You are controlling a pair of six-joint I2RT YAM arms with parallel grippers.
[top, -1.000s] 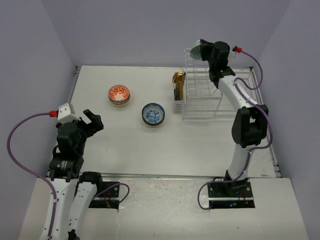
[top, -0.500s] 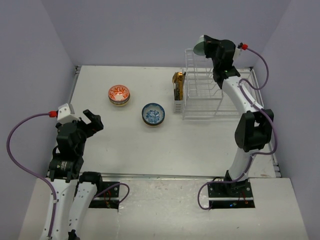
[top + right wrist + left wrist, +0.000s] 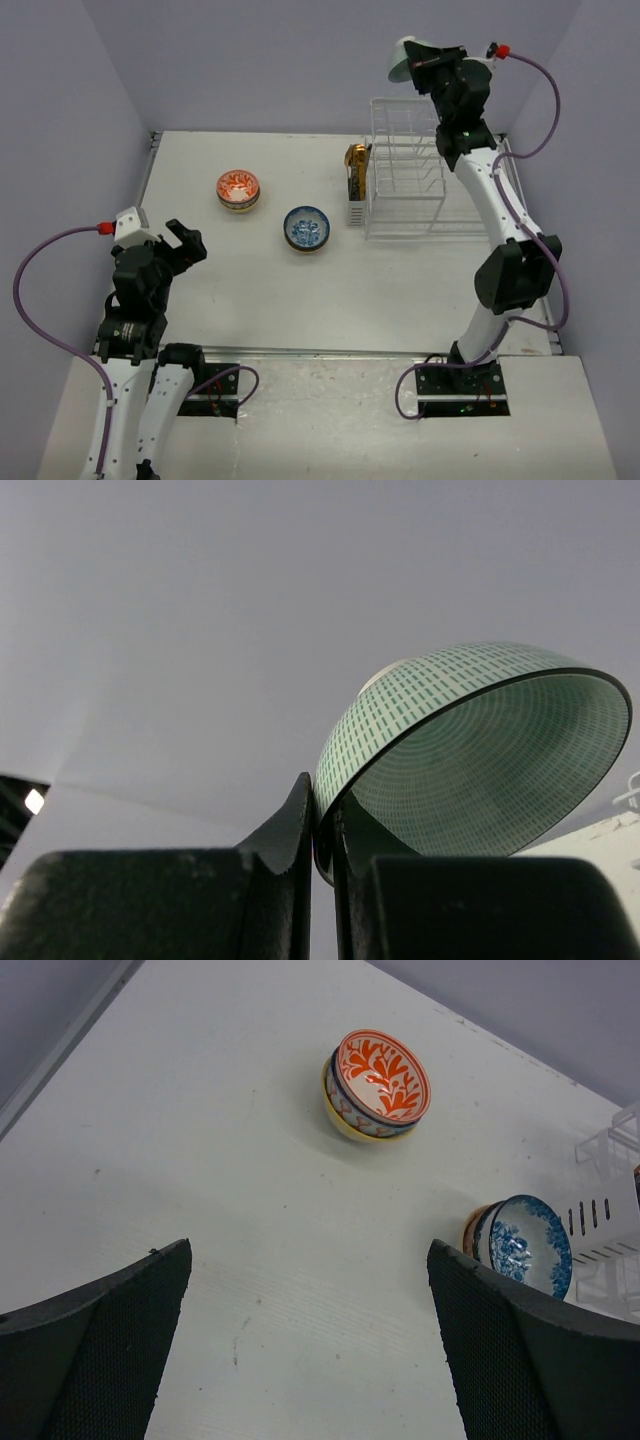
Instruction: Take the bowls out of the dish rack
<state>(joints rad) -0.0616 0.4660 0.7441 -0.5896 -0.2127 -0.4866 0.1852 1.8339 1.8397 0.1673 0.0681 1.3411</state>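
Black padded fingers (image 3: 105,1355) of the left gripper (image 3: 186,240) stand spread wide at the near left of the white table (image 3: 250,290), with nothing between them. That arm is folded low over its base, its wrist tipped so the gripper aims across the tabletop toward the far right.

Farther in, left of centre, an orange-red patterned bowl (image 3: 238,187) sits upright on the table, stacked in a yellow bowl. Just to its right and a little nearer lies a blue-speckled bowl (image 3: 306,227), also upright and apart from the first; the left wrist view shows both stacked on other bowls.

A gold-brown utensil holder (image 3: 355,168) stands right of the blue bowl, against the left side of the clear wire dish rack (image 3: 405,185), which occupies the far right of the table. Its upright slots hold gold and dark utensils.

The right arm rises steeply from its base at the near right, elbow bent, forearm stretched up and away so the wrist hangs high over the rack's far edge, against the back wall. The right gripper (image 3: 418,66) is pressed together on the rim of a pale teal bowl (image 3: 402,60), one finger inside and one outside. In the right wrist view that bowl is tilted on its side, its green-ringed inside facing down toward the camera, clear of the rack and touching nothing else.
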